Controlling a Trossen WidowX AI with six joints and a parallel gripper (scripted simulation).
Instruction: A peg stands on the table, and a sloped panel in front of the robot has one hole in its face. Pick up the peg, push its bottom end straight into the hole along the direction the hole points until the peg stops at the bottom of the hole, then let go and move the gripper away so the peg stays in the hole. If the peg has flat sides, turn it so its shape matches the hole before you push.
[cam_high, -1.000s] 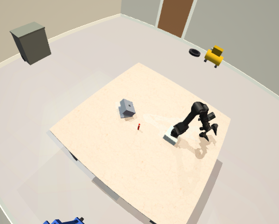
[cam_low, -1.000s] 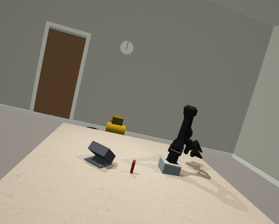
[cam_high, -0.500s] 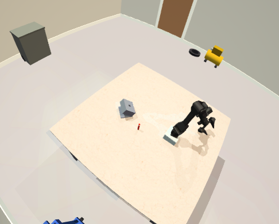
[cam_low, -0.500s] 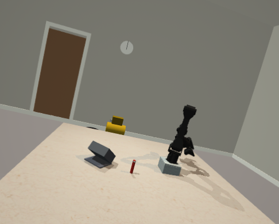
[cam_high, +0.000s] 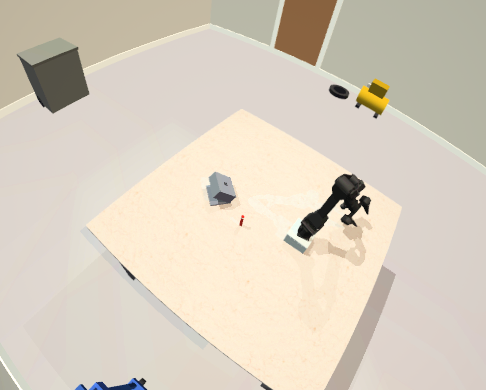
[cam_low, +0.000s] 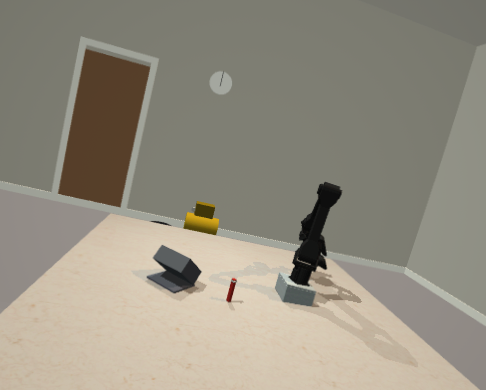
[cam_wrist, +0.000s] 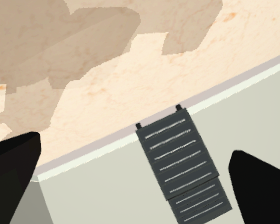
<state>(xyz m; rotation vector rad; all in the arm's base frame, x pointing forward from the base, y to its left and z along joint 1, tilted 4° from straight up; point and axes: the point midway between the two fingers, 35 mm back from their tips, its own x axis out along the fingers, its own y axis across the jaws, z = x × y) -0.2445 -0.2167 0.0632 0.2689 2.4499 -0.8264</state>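
Note:
The red peg (cam_high: 242, 220) (cam_low: 231, 290) stands upright on the table (cam_high: 200, 280) (cam_low: 125, 340), between the grey sloped panel block and the arm's base. The sloped panel (cam_high: 218, 191) (cam_low: 176, 261) has a small dark hole (cam_high: 226, 183) in its face in the top view; the hole does not show in the exterior view. My gripper (cam_high: 362, 220) (cam_wrist: 137, 152) is open and empty, raised on the far side of the base from the peg. In the exterior view it is largely hidden behind the arm. The wrist view shows neither peg nor panel.
The arm's pale base block (cam_high: 297, 241) (cam_low: 298, 293) stands on the table, right of the peg. On the floor beyond the table are a yellow machine (cam_high: 373, 99) (cam_low: 201, 222) and a black ring (cam_high: 339, 91). A dark slatted object (cam_wrist: 175, 155) shows beyond the table edge.

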